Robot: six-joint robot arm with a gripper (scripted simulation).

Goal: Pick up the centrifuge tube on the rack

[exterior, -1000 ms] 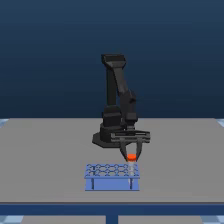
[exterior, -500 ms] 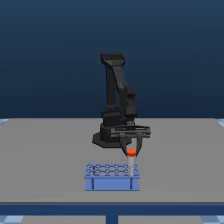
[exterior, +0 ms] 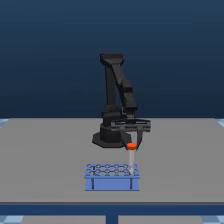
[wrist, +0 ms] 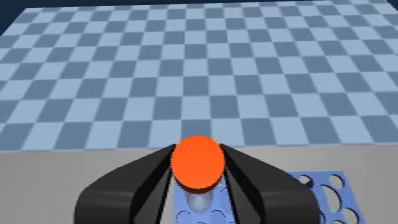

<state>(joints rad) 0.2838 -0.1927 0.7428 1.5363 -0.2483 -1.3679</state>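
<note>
The centrifuge tube (exterior: 132, 155) hangs upright with its orange-red cap between my fingers, its whitish body reaching down toward the blue rack (exterior: 111, 176). My gripper (exterior: 131, 145) is shut on the tube's cap, above the rack's end at the exterior view's right. The tube's lower tip is close over the rack's top plate; I cannot tell whether it is clear of the hole. In the wrist view the orange cap of the centrifuge tube (wrist: 197, 163) sits squeezed between my two black fingers (wrist: 133, 182), and part of the rack (wrist: 324, 192) with its round holes shows below.
The arm's black base (exterior: 107, 137) stands on the grey table (exterior: 45, 160) behind the rack. The table's front edge runs just in front of the rack. A checkered floor (wrist: 195, 65) lies beyond the table in the wrist view.
My gripper has risen with the tube in it, lifting the orange cap higher above the rack than one second ago.
</note>
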